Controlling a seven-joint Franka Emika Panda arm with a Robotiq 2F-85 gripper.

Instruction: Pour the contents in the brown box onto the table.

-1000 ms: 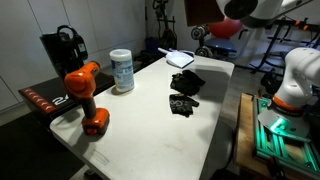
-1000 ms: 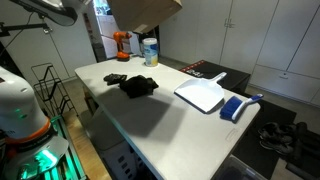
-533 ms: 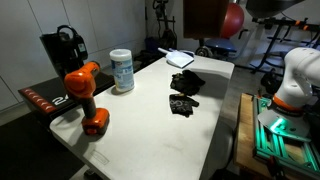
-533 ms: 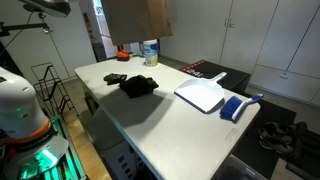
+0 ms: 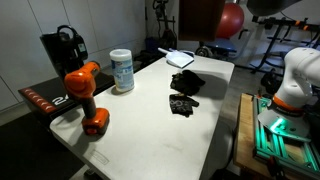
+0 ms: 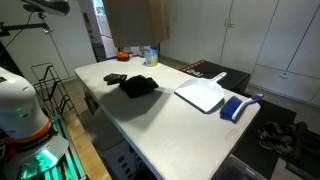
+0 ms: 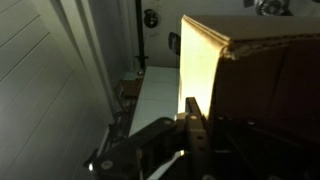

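Where the end effector (image 7: 190, 105) is: at the bottom of the wrist view, dark, with its thin fingers pointing up at the box.
End effector grip: narrow, pinched on one wall of the brown box (image 7: 250, 85); the tips press on the edge where the bright side meets the dark side.
Brown box: up in the air above the far part of the worktop, at the top edge of both exterior views (image 5: 202, 16) (image 6: 135, 20). I cannot tell which way its open side points.
Contents: black floppy pieces lying on the worktop, well below the box. In an exterior view (image 6: 137, 86) there is one big heap with a small piece just beside it.
Contents again: in an exterior view (image 5: 186, 84) there are two dark lumps, one nearer the camera than the other.
Worktop: big, white and smooth (image 5: 150, 135) (image 6: 160, 125).
Drill: orange and black, standing at the near corner of the worktop (image 5: 85, 95).
White can: has a blue label and stands upright near the drill (image 5: 122, 70).
White tray: flat on the worktop, well apart from the heap (image 6: 203, 95).
Blue brush: lies just beside the tray, at the edge of the worktop (image 6: 236, 108).
Red ball: behind the box, far back in the room (image 5: 233, 18).
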